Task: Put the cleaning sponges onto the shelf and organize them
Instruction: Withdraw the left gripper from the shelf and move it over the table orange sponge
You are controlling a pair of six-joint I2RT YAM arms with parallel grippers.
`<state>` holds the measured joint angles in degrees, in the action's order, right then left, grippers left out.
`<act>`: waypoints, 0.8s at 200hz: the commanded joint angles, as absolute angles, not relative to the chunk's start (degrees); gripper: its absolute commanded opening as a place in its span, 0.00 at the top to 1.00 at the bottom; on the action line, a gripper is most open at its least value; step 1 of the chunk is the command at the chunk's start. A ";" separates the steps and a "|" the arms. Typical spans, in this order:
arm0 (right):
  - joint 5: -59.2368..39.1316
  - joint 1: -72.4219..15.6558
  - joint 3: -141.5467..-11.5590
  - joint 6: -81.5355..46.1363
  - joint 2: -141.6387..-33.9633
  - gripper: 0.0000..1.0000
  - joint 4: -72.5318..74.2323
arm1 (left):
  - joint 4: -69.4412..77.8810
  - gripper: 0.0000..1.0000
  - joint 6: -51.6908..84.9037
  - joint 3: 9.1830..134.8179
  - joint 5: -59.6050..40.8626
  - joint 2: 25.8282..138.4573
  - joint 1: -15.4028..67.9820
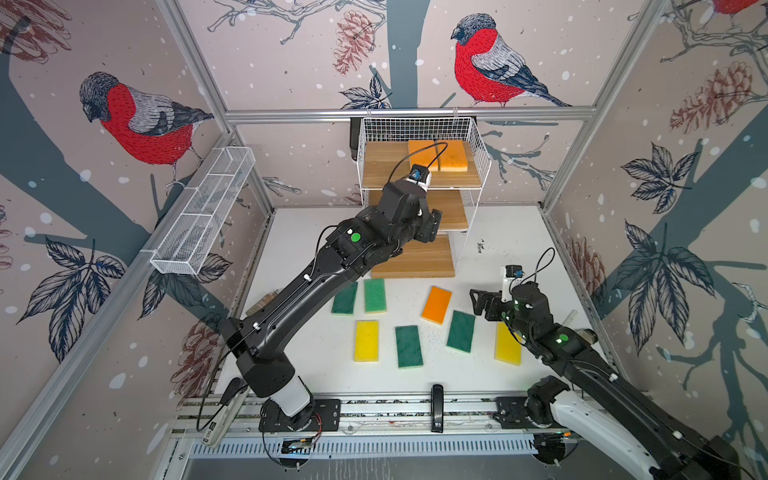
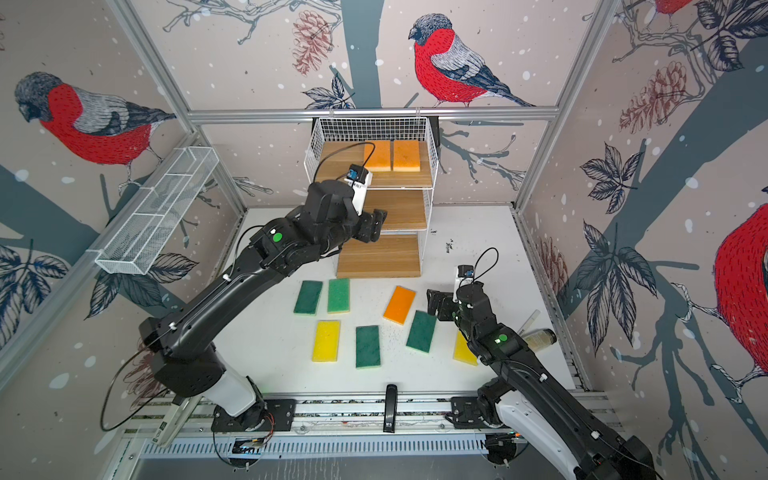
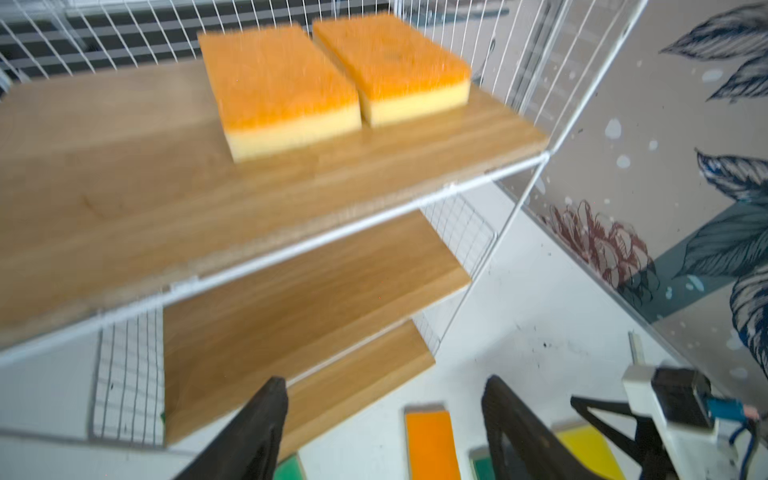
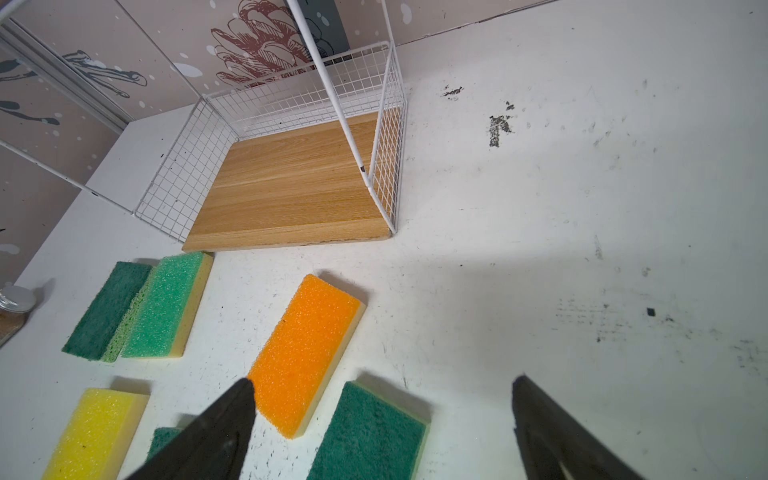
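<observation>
The white desk (image 1: 498, 232) carries the wire shelf (image 1: 386, 166) at its back. Two orange sponges (image 1: 438, 154) lie side by side on its top board, and seven other sponges (image 1: 409, 346) lie loose on the desk in front. The left pincer (image 3: 384, 380) hangs by the middle board, the right pincer (image 4: 383, 380) over the loose ones, both spread apart and empty.

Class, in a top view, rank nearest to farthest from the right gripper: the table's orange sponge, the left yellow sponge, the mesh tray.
1. orange sponge, just beside the right gripper
2. yellow sponge, far left of the front row
3. mesh tray, up on the left side
</observation>
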<state>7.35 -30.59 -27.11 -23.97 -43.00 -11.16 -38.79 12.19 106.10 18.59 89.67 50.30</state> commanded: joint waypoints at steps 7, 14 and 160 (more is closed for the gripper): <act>8.64 -30.60 -27.36 -24.31 -43.08 0.04 -10.40 | -34.31 0.24 16.02 94.49 19.91 84.00 51.32; 8.73 -30.56 -27.25 -24.35 -43.14 0.04 -10.32 | -33.61 0.24 17.02 91.34 19.73 82.62 51.44; 7.93 -30.41 -29.25 -24.81 -51.65 0.01 -7.53 | -16.40 0.17 33.29 56.08 16.67 81.45 61.43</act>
<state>7.88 -30.46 -28.29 -24.21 -50.85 -8.86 -21.21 30.89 57.01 17.82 78.04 60.14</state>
